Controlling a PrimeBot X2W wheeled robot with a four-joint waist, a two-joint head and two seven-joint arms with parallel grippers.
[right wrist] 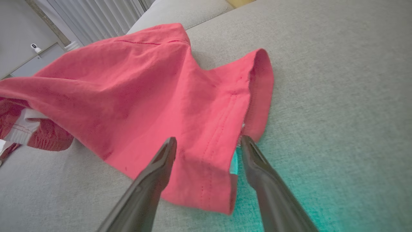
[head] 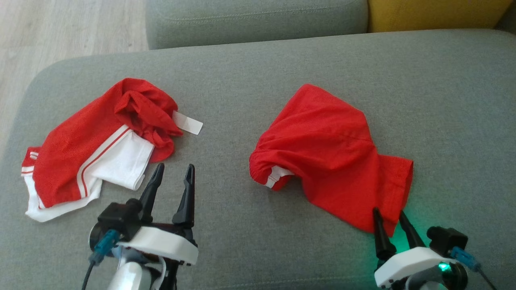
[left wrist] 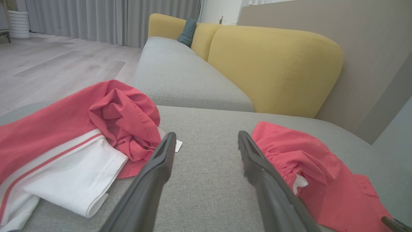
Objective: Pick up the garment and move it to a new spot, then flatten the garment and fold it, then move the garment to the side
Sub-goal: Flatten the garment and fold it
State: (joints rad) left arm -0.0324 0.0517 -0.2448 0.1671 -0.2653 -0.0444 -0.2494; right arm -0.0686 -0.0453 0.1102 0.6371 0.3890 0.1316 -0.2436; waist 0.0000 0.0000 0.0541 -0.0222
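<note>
Head view: grey sofa seat (head: 258,68), red garment (head: 330,157), red-and-white garment (head: 88,157); yellow backrest (head: 431,14), wood floor (head: 68,28); left gripper (head: 175,166), right gripper (head: 389,211) spread.

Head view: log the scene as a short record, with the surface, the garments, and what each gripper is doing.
surface: grey sofa cushion
on the left: red and white garment, crumpled, white label sticking out
on the right: plain red garment, bunched, unfolded
left gripper: open, over bare cushion beside the red and white garment
right gripper: open, fingers either side of the plain red garment's near hem
</note>
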